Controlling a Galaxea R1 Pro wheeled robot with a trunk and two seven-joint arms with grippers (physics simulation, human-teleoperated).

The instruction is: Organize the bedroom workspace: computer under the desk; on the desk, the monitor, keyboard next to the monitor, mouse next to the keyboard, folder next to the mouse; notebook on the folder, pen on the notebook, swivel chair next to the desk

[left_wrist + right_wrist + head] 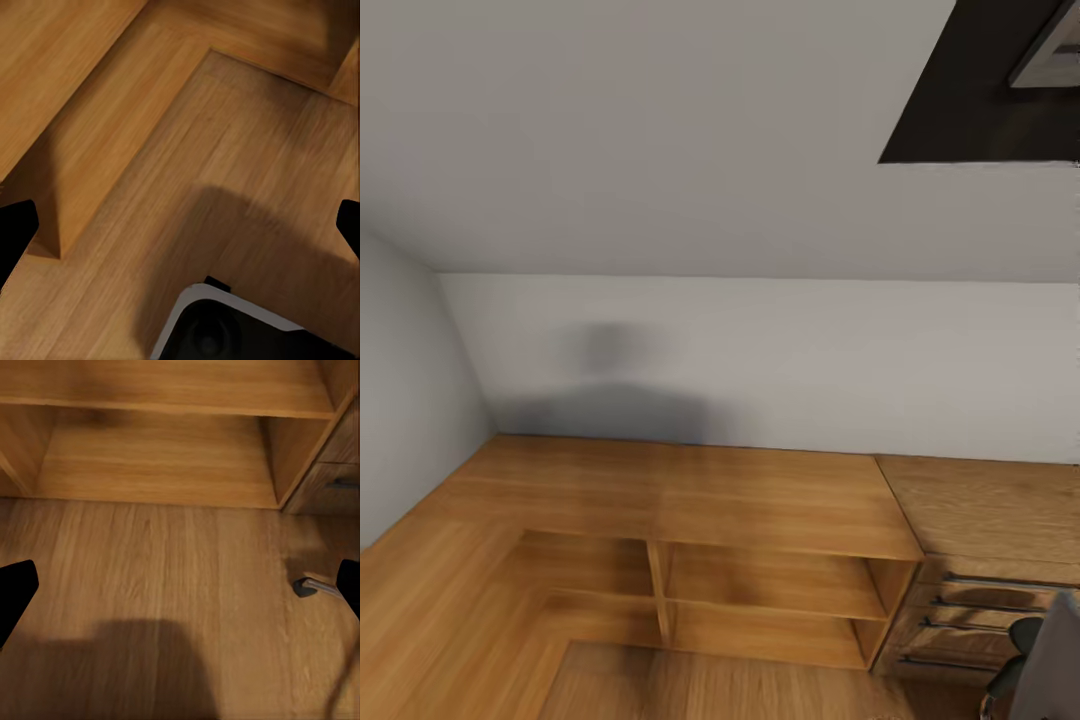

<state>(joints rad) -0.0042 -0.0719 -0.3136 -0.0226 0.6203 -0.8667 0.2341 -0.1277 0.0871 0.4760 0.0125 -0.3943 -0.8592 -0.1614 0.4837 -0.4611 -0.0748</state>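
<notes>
we are facing a corner of the room, and the one task thing we are seeing is the chair (1050,655), cut by the frame at the lower right of the head view: a slice of grey back and a black armrest. the right wrist view is catching one chrome leg with its caster (306,586) on the floor, just in front of the drawers. so the chair is lying to our right, nearer the right arm than the left, and we are judging that any coming move is turning on swinging that way; the desk, folder and the rest are somewhere we cannot place from here. the right gripper (180,592) is showing two dark fingertips spread at the frame's edges with only floor between them, so its claw is standing wide and gripping nothing. the left gripper (180,225) is looking the same, tips far apart over bare boards, with part of our own base (225,330) below it. ahead, a low shelf (760,560) in light wood is wrapping round the corner, its cubbies holding nothing. beside it a drawer unit (980,610) with dark bar handles is standing. the floor (165,585) is warm plank wood, the walls (760,350) pale grey, and a dark panel (980,90) is hanging at the upper right.
</notes>
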